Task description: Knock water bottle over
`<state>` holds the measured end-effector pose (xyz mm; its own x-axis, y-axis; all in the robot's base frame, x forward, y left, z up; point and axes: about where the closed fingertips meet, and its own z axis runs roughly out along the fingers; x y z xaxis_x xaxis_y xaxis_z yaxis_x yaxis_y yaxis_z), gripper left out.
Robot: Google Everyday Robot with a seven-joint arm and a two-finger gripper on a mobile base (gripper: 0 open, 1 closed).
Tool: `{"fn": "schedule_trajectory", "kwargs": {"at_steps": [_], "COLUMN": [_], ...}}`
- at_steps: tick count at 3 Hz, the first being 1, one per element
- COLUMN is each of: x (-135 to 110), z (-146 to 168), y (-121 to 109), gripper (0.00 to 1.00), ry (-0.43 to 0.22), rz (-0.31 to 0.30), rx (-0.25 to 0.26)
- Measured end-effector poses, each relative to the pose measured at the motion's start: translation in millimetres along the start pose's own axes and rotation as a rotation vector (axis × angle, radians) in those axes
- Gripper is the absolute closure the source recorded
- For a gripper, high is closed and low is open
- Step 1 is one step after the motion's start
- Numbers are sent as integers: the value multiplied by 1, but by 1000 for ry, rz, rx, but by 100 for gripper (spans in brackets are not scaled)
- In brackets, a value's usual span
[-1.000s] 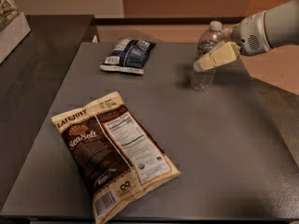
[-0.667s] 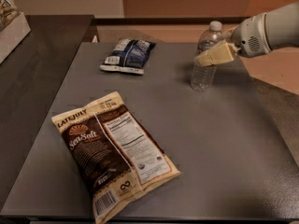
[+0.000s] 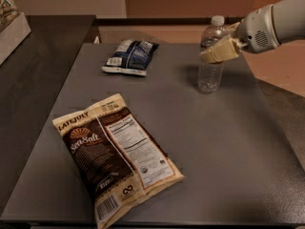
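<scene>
The water bottle (image 3: 210,73) stands upright on the grey table (image 3: 224,142) at the far right. It is clear and ribbed with a white cap. My gripper (image 3: 218,52) comes in from the right on a white arm. Its tan fingers (image 3: 222,50) lie across the front of the bottle's upper body and hide the label band there.
A brown Late July chip bag (image 3: 116,156) lies flat at the front left. A dark blue snack bag (image 3: 129,57) lies at the back middle. A darker counter (image 3: 33,80) adjoins the table on the left. The table's right edge runs close to the bottle.
The gripper has closed on the bottle and risen slightly. The bottle has shifted slightly with it.
</scene>
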<state>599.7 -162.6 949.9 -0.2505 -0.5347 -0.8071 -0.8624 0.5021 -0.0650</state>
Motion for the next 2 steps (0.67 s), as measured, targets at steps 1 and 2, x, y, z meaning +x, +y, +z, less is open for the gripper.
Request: {"fn": "schedule_trajectory", "kwargs": {"at_steps": [1, 2], "x": [-12, -10], "z": [-10, -13], "y": [13, 28], "gripper": [100, 100], "ry": [122, 279], "rz": [-90, -195], "rx": [-8, -37]}}
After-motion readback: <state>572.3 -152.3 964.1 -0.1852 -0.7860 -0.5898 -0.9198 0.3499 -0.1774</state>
